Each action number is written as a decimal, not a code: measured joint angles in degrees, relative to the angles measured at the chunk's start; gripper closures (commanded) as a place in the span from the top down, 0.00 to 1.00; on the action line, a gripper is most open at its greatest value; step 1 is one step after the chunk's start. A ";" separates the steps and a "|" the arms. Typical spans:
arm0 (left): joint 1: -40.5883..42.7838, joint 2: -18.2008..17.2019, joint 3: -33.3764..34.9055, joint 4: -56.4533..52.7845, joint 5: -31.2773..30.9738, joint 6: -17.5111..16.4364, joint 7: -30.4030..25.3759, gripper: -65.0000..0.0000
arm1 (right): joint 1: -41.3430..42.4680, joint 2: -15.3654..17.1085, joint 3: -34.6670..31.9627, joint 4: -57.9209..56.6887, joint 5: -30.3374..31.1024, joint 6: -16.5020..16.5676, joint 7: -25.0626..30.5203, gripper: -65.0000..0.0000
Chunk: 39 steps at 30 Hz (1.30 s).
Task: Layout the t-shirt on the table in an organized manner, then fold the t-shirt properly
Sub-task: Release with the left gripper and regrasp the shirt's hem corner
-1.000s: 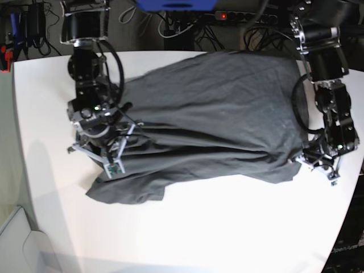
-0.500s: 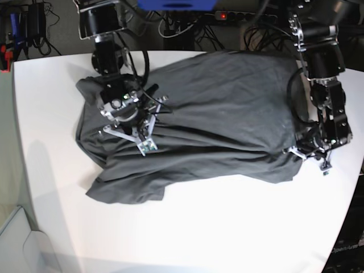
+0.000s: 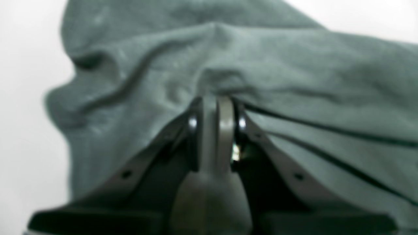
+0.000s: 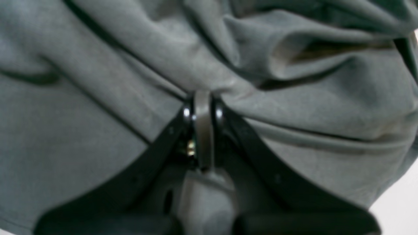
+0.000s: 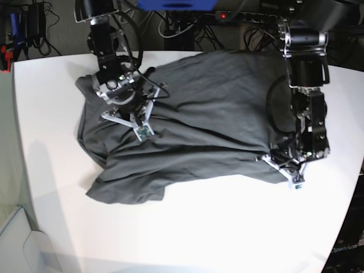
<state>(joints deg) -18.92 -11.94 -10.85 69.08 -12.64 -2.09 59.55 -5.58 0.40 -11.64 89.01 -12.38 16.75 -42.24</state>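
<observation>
Two hands, left hand [image 3: 214, 101] and right hand [image 4: 203, 94], both empty above one t-shirt [image 5: 210, 114], one table [image 5: 199, 227]

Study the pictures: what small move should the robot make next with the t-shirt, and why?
Probably grip the cloth, then draw both arms apart to stretch it flat. The left gripper and right gripper each hover empty over the t-shirt, which lies bunched and creased on the table.

This looks like a robot lab. Two black robot arms [image 5: 110, 68] stand at the far edge of a big white table [image 5: 187, 233]. Behind that edge lie tangled cables [image 5: 187, 28], a power strip [image 5: 244, 16] with a red light, and blue gear [image 5: 176, 4].
</observation>
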 measured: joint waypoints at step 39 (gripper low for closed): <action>-9.38 -0.98 -8.20 -26.45 0.28 0.00 -25.59 0.16 | 1.31 0.74 -0.04 -0.35 0.42 0.44 -1.53 0.00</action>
<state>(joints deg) -28.29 -12.93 -19.05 42.63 -12.36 -2.09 33.95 -4.27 1.15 -11.68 88.66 -11.97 17.19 -43.77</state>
